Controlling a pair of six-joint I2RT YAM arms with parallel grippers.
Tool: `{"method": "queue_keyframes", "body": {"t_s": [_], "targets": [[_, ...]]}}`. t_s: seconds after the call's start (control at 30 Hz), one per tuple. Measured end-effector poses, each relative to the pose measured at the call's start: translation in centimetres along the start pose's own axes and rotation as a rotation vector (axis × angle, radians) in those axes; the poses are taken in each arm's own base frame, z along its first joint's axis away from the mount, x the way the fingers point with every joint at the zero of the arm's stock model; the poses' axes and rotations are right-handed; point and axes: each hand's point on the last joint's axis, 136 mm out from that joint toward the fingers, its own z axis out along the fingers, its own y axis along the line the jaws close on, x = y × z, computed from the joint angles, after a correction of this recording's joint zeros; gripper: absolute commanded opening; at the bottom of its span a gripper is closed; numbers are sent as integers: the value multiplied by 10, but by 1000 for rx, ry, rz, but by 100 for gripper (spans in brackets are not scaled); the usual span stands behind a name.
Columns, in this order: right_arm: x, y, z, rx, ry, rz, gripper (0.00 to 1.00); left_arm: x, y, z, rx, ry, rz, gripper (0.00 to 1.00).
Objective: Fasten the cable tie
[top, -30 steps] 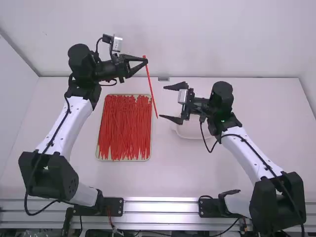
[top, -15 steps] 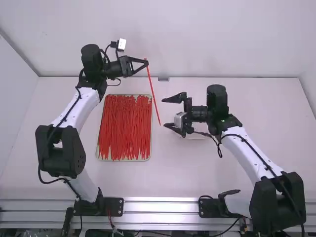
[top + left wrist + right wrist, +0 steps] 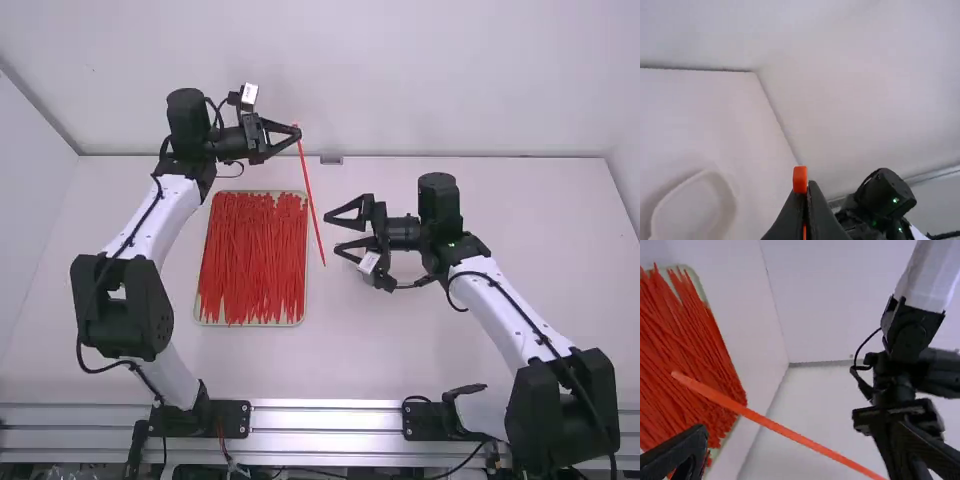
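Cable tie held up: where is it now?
High view: the tie hangs from the left end effector, near the middle, its lower tip between the tray and the open right end effector.

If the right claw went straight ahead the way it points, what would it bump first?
The right claw would probably meet the hanging red cable tie near its lower end; the left claw holds its top. Depth is unclear.

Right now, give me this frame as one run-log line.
left gripper: jaws shut on cable tie, top end | right gripper: jaws open near its lower end | stage: tie not yet fastened
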Motion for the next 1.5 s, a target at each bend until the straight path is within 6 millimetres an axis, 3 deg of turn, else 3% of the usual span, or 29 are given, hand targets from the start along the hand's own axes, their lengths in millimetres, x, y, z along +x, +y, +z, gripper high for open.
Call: {"method": "queue_keyframes", "body": {"t_s": [0.37,0.7,1.0,1.27,1.5], "targets": [[-8,-1,1,13,-45,-41,98,18,36,18,-45,61,-92,2],[-14,-4,-1,32,-81,-63,98,51,22,40,7,176,-88,2],[-16,7,-13,56,-99,-57,98,68,16,42,46,247,-140,2],[-20,25,-17,73,-115,-57,98,66,16,42,30,239,-224,2],[-31,36,-10,88,-144,-117,98,62,18,43,5,222,-321,2]]}}
